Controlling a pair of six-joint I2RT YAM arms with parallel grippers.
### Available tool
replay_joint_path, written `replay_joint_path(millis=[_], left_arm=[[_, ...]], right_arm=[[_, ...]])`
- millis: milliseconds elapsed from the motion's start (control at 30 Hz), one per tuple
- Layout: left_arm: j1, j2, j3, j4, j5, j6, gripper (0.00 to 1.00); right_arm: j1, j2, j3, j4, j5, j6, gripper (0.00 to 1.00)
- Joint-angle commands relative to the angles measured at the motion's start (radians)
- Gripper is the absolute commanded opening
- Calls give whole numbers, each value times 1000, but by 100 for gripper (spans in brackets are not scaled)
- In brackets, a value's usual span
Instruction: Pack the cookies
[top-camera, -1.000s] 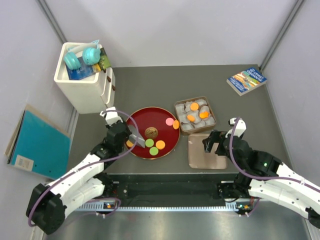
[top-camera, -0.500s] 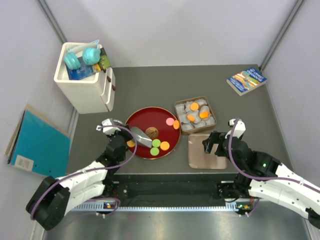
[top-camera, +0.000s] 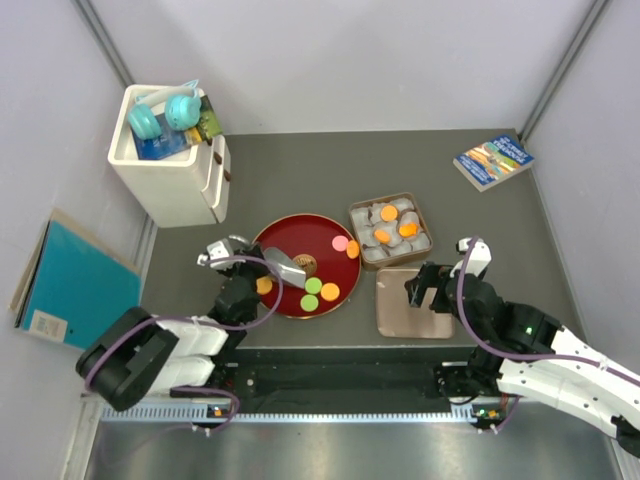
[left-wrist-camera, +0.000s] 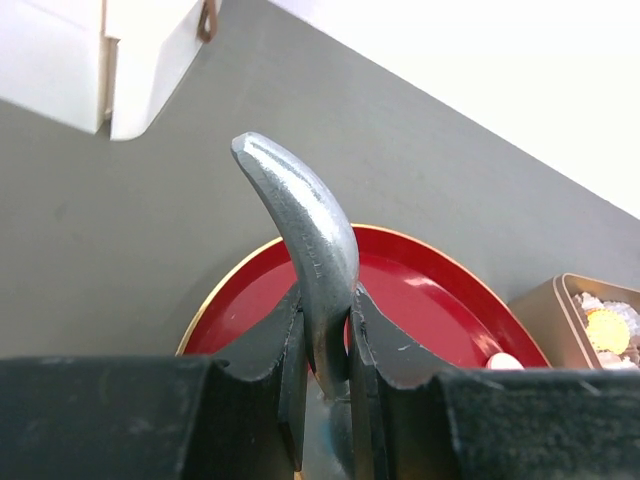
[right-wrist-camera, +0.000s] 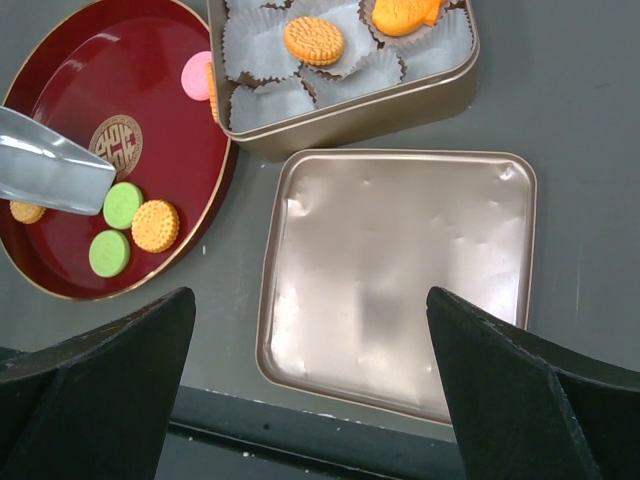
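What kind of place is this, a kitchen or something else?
Most likely a robot test cell in a lab, not a kitchen: two robot arms bolted to a grey table, plain white walls close around it, and a staged red plate of cookies.

Left arm (top-camera: 150, 355) folded tight, elbow back at the near left corner, forearm pointing away from the base. Left hand (left-wrist-camera: 325, 325) clamped on a curved grey metal scoop (left-wrist-camera: 300, 215). Right arm (top-camera: 545, 365) reaches in from the near right. Right hand (top-camera: 425, 290) tilts partly down, fingers spread wide, nothing between them.
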Motion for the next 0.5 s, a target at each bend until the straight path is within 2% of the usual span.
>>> replay_joint_path(millis=[0, 233, 467], left_arm=[[1, 79, -8, 190, 28, 117, 0], [1, 171, 10, 223, 70, 124, 0], [1, 396, 12, 467, 122, 28, 0]], right_arm=[[0, -14, 6, 4, 9, -1, 99], [0, -30, -2, -10, 16, 1, 99], [0, 3, -2, 9, -1, -1, 99]])
